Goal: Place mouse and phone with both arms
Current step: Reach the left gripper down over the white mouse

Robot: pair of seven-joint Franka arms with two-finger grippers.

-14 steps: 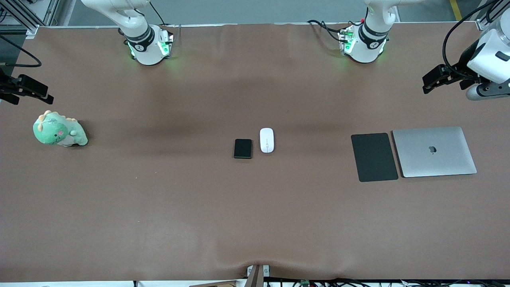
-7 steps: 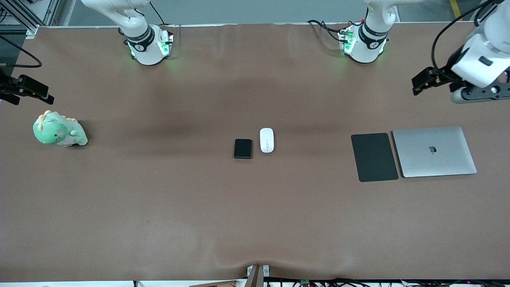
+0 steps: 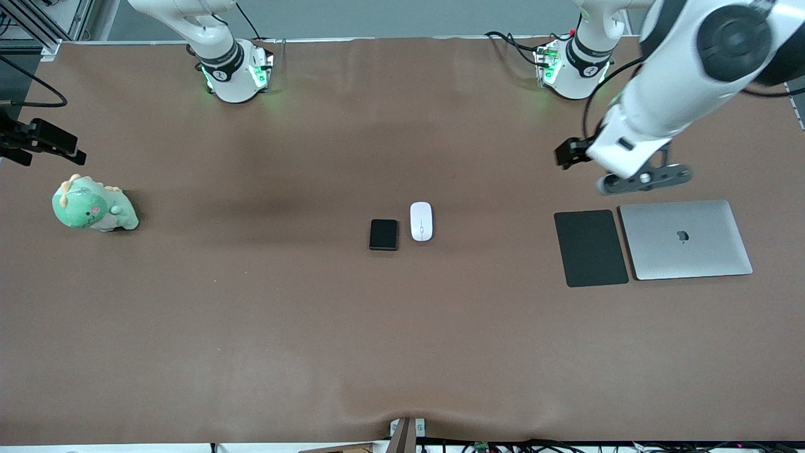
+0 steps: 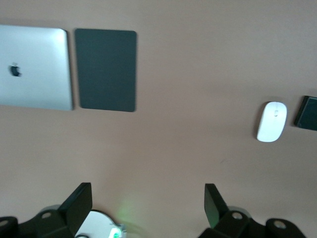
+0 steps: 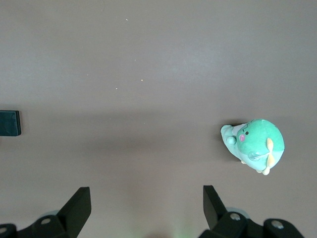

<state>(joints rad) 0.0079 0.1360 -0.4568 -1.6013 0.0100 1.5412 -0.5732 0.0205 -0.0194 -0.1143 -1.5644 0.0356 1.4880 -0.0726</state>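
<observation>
The white mouse [image 3: 421,221] and the black phone [image 3: 383,234] lie side by side at the middle of the table, the mouse toward the left arm's end. Both show in the left wrist view, the mouse [image 4: 272,121] and the phone [image 4: 307,112] at its edge. The phone's edge also shows in the right wrist view [image 5: 10,123]. My left gripper [image 3: 565,153] is open and empty, up over bare table between its base and the black mat. My right gripper [image 3: 44,139] is open and empty over the right arm's end of the table, near the plush toy.
A flat matte black mat [image 3: 590,248] and a closed silver laptop [image 3: 685,239] lie side by side toward the left arm's end. A green plush dinosaur [image 3: 93,205] sits at the right arm's end. The arm bases [image 3: 234,72] stand along the table's edge.
My left arm has swung in from the table's end toward the middle, its gripper now over the table by the mat. The right arm, mouse and phone have not moved.
</observation>
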